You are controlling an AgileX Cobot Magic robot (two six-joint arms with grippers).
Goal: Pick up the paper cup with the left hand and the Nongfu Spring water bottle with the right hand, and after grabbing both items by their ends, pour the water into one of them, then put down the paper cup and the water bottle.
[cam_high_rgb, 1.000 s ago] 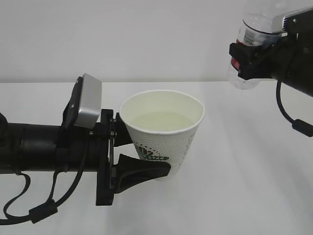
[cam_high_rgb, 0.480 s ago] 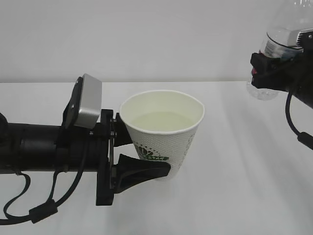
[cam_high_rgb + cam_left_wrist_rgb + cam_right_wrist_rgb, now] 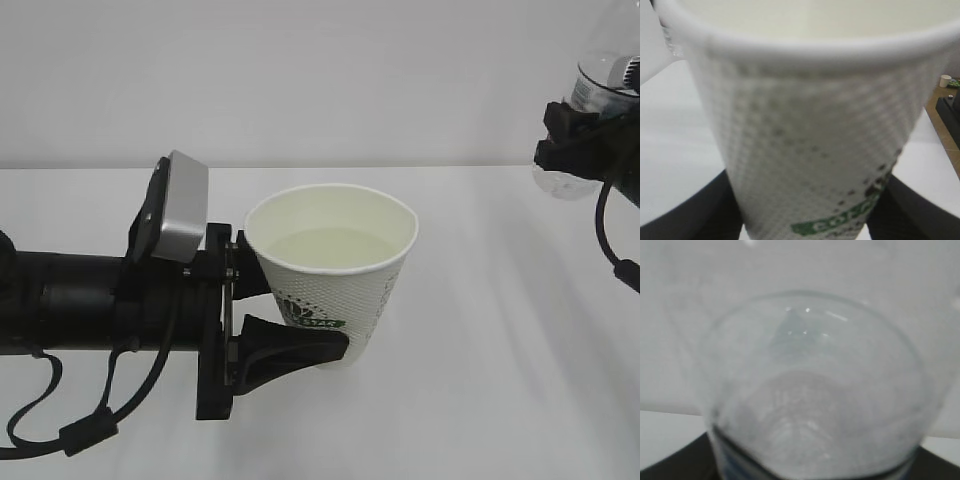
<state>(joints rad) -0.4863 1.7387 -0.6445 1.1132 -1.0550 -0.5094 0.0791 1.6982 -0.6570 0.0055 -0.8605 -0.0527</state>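
White tabletop [image 3: 480, 400] and a pale bare wall fill the scene, with little else on the surface. Nearest the exterior camera, the left hand [image 3: 262, 320] reaches in from the left edge, its jaws clamped on the lower wall of the paper cup [image 3: 335, 270], one on each side just above the base. The cup is held upright, and whether its base touches the tabletop cannot be told. The water [image 3: 325, 248] lies pale and level some way below the rolled rim. The left wrist view shows the cup's dotted wall [image 3: 805, 135] filling the frame between the two dark jaws. Thin paper like this will buckle if squeezed harder, and with liquid inside it is top-heavy, so the low grip near the stiffer base looks right; it should probably be kept level and moved slowly.

Farther back, at the right edge, the right hand [image 3: 590, 145] has its jaws closed on the water bottle [image 3: 590, 90], held high above the tabletop and well apart from the cup. From the blurred right wrist view the bottle [image 3: 815, 390] looks close to empty, hence light, smooth and easily dented.
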